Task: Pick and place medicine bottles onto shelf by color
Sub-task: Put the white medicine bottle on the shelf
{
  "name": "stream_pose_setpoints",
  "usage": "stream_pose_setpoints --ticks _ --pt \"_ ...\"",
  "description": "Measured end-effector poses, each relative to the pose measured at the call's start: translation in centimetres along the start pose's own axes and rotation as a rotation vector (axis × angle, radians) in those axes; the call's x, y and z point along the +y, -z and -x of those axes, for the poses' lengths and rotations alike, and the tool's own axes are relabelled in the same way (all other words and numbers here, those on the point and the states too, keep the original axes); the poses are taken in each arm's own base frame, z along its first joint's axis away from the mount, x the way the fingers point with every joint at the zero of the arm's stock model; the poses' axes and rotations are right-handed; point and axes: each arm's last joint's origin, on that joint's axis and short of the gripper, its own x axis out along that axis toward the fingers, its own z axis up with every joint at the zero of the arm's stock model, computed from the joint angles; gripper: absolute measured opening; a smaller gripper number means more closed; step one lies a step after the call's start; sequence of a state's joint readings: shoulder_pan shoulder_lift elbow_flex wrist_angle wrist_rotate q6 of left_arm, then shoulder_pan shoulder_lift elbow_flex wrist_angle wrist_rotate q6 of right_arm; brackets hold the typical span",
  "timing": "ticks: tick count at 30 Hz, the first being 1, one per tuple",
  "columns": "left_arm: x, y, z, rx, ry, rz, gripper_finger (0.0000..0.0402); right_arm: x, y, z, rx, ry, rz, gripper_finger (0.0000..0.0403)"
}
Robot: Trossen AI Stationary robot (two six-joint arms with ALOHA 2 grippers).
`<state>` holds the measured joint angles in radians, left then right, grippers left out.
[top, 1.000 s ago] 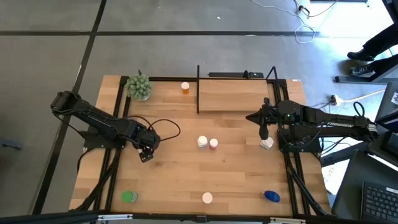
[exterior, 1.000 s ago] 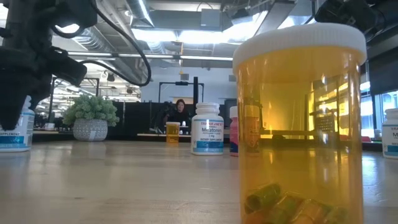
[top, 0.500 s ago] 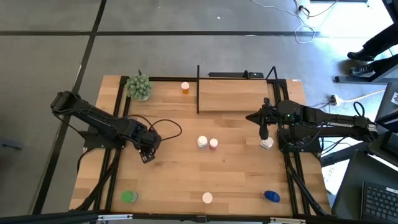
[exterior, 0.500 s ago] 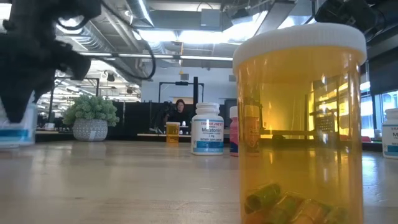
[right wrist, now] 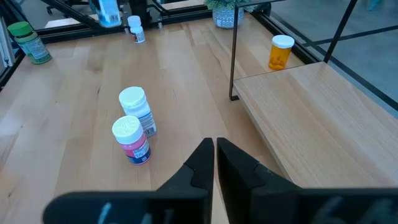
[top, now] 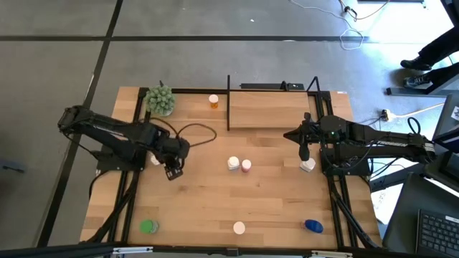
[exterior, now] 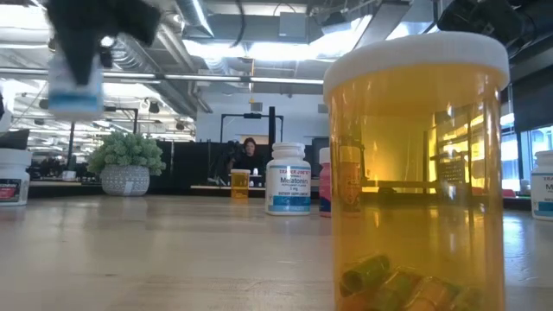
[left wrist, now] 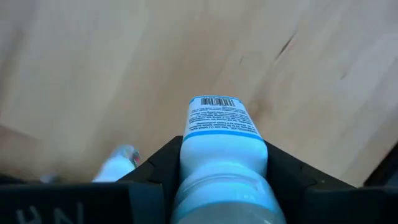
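My left gripper (top: 172,170) is shut on a white bottle with a blue-banded label (left wrist: 221,134), held high above the table in the low view (exterior: 76,82). A second white bottle (exterior: 12,176) stands on the table close by. My right gripper (top: 304,150) is shut and empty at the shelf's near right corner, with a white bottle (top: 307,165) standing beside it. The shelf (top: 280,109) is a light wood board with black posts. A white bottle (top: 233,163) and a pink bottle (top: 246,165) stand mid-table. An orange bottle (top: 214,101) stands left of the shelf. My left gripper pinches the white bottle's upper body, just below its shoulder (left wrist: 186,163), between the two fingers (left wrist: 155,168). The fingers come from above, pointing down. The bottle hangs upright below them, its base down, lifted clear of the table.
A green bottle (top: 148,226), a white-capped orange bottle (top: 239,228) and a blue bottle (top: 313,226) stand along the near edge. The orange one fills the low view (exterior: 415,173). A potted plant (top: 161,99) stands at the far left corner. Free room lies between mid-table and the near edge.
My left gripper has gone up, and a little toward the table's right edge, with the white bottle. The bottle stood on the table a second ago and now hangs clear. The second white bottle behind it has come into sight and stays standing.
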<state>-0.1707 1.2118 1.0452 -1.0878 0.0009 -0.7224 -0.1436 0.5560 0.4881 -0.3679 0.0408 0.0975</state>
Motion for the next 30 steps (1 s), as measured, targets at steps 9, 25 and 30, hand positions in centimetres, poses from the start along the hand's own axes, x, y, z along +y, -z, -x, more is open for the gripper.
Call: stream_pose_setpoints --ticks 9,25,30 --pt "1.0 -3.8 6.8 -0.229 -0.018 0.026 0.0150 0.0 0.0 0.0 0.000 0.000 0.000 0.0023" --pt "1.1 -11.3 11.5 -0.496 -0.124 -0.081 0.0150 0.0 0.0 0.0 0.000 0.000 0.000 0.0023" --pt "0.3 -13.9 11.9 -0.537 -0.126 -0.133 0.0150 0.0 -0.1 0.0 -0.005 0.000 0.000 0.0023"
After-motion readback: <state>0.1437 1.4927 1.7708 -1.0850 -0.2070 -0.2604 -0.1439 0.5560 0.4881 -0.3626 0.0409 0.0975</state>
